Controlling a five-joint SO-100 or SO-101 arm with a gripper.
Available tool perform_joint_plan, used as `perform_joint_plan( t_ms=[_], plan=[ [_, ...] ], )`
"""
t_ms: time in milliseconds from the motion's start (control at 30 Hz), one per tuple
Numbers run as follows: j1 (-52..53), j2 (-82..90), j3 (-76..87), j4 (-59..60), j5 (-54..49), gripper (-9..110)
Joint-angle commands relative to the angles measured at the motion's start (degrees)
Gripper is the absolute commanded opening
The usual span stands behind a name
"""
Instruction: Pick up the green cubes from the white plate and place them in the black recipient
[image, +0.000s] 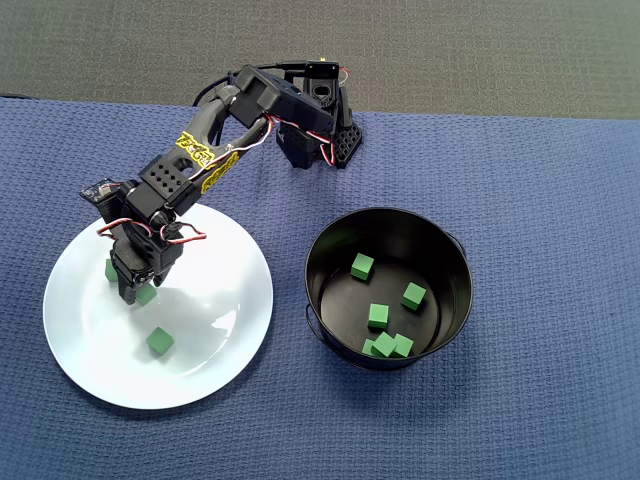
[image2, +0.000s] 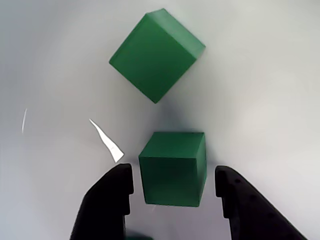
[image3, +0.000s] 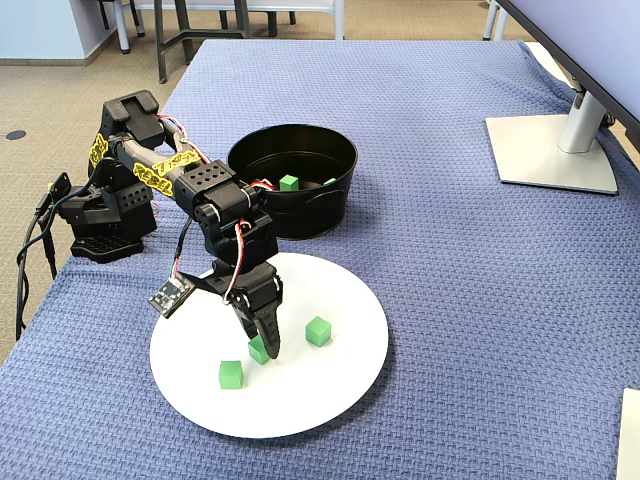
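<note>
Three green cubes lie on the white plate (image: 222, 268). My gripper (image: 138, 293) is down on the plate's left part, open, with one cube (image2: 172, 167) between its fingers. A thin gap shows on each side of that cube. In the fixed view the same cube (image3: 259, 349) sits at the gripper (image3: 262, 345). A second cube (image2: 156, 54) lies just ahead, seen in the overhead view as a cube (image: 160, 341). The third cube (image: 110, 268) is half hidden behind the wrist. The black recipient (image: 330, 250) stands right of the plate and holds several green cubes (image: 377, 316).
Everything rests on a blue cloth (image: 520, 180). The arm's base (image: 320, 140) stands behind the plate and the pot. In the fixed view a monitor stand (image3: 550, 150) is at the far right, and the table's edge runs along the left beside the base (image3: 100, 225).
</note>
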Motion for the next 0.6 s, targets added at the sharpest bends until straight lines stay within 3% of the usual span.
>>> perform_joint_plan(
  t_ms=[0,200,367,567],
  plan=[
    [0.79,0.53,-3.34,-0.09,0.79,9],
    [0.79,0.88,-2.90,-0.53,0.79,0],
    [0.97,2.46,-2.37,-0.53,1.14,0],
    [0.62,20.30,6.24,3.60,-0.26,0]
  ],
)
